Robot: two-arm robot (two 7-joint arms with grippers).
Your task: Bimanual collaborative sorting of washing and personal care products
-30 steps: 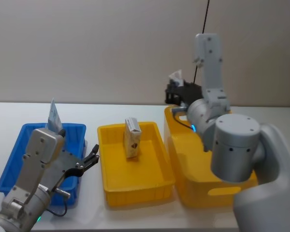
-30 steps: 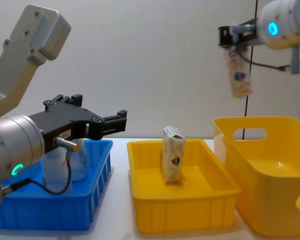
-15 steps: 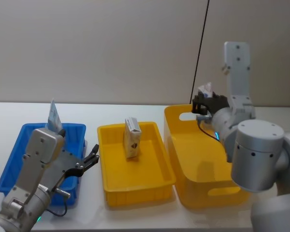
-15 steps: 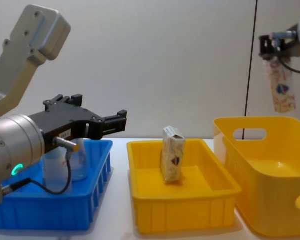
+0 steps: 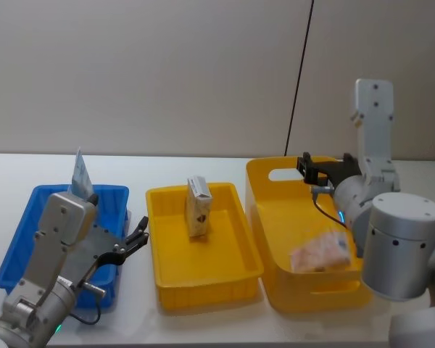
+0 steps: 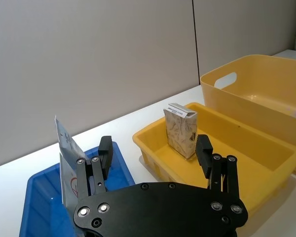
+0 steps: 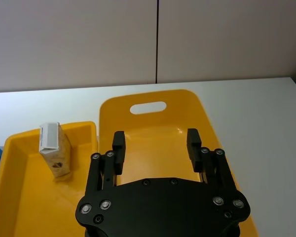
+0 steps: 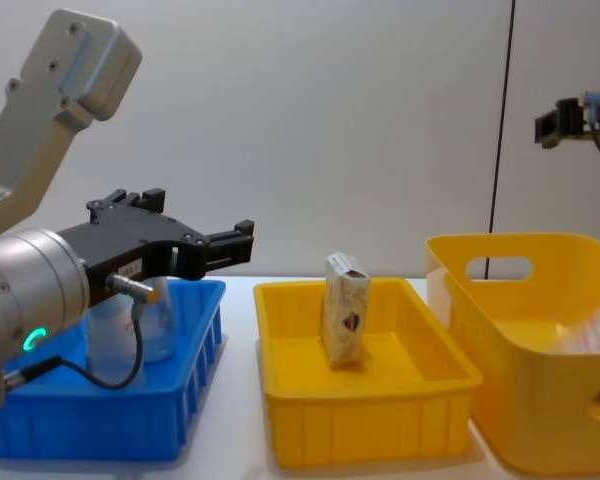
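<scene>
Inside the deep yellow bin (image 5: 290, 293), low against its near wall, sits a pale pinkish product (image 5: 319, 255) with red print; kind cannot be told. From the chest view a corner of it shows above the bin's front rim.

Small white carton (image 5: 198, 206) stands upright in the shallow yellow tray (image 5: 203, 293), toward the tray's back, touching nothing else. Tray sits between the two bins, just beside the deep one.

Pale bluish-white squeeze tube (image 5: 80, 174) stands in the blue bin (image 5: 22, 239) at the robot's far left, leaning near the bin's back wall.

Right gripper (image 5: 308, 168) hangs above the back of the deep yellow bin, well clear of the product below. Fingers apart, nothing between them; wrist view confirms the gap.

Left gripper (image 5: 139, 233) hovers over the blue bin's right edge, pointing toward the tray. Fingers spread wide, holding nothing, apart from tube and carton alike.

All three containers rest on a white table (image 5: 203, 170).
</scene>
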